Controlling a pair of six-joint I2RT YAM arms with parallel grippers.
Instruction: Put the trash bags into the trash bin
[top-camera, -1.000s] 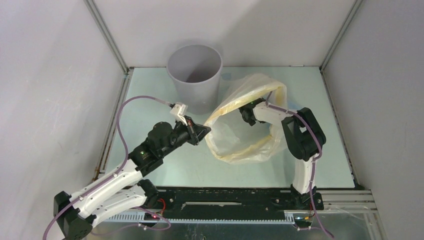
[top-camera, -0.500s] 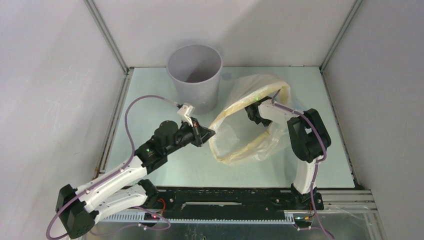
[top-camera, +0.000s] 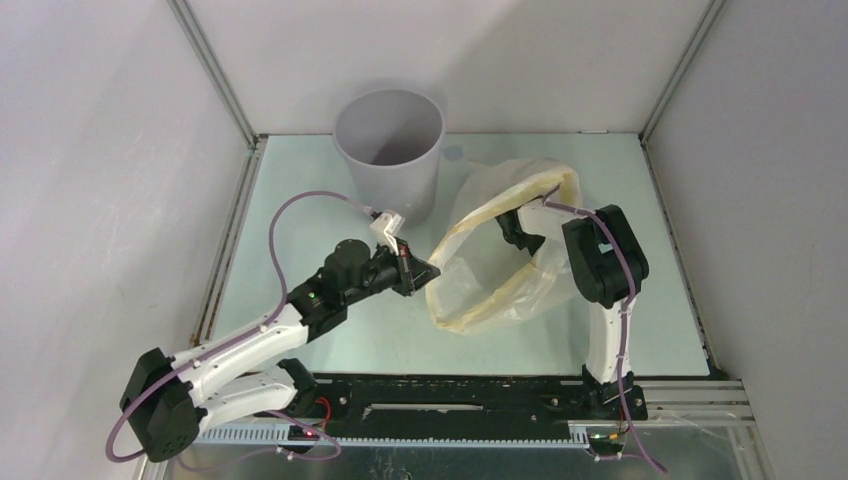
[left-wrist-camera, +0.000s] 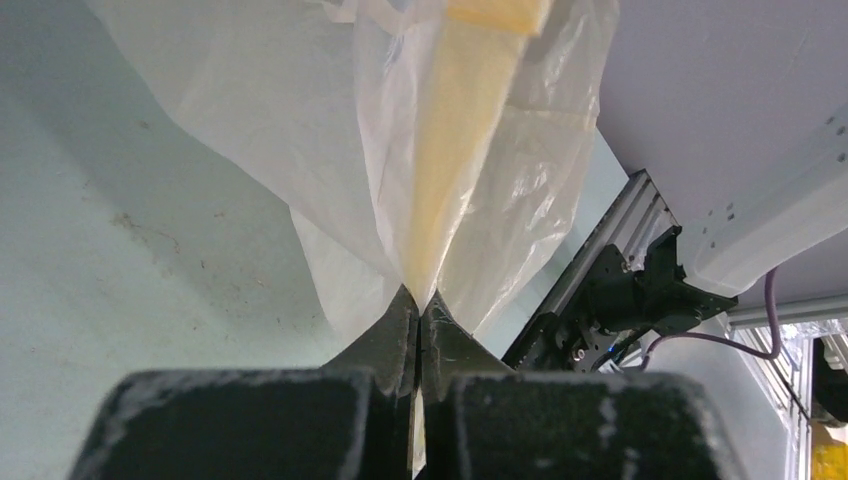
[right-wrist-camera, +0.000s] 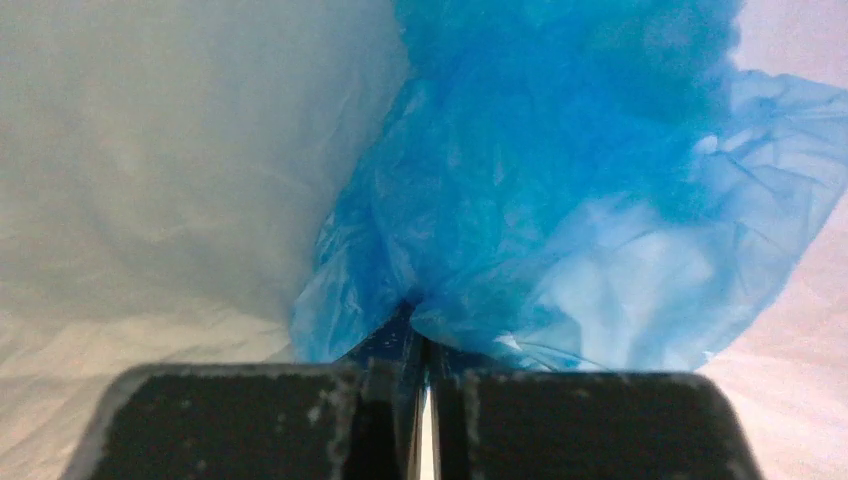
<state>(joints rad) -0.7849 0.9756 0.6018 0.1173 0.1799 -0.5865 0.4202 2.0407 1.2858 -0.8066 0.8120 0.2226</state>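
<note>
Top external view, from the left: my left hand (top-camera: 418, 270) sits just in front of the trash bin (top-camera: 388, 150), fingers closed flat on the rim of the pale yellow bag (top-camera: 480, 290), which sprawls on the tabletop (top-camera: 300, 200) to the bin's right. Further right, my right hand (top-camera: 520, 236) reaches inside that bag's mouth. Its wrist view shows it pinched tight on a gathered fold of the blue trash bag (right-wrist-camera: 560, 200), so the blue bag lies inside the yellow one, right of the bin. I judge it feather-light, limp and slippery. A bunched fold gives the surest hold, though loose film may billow or snag.
</note>
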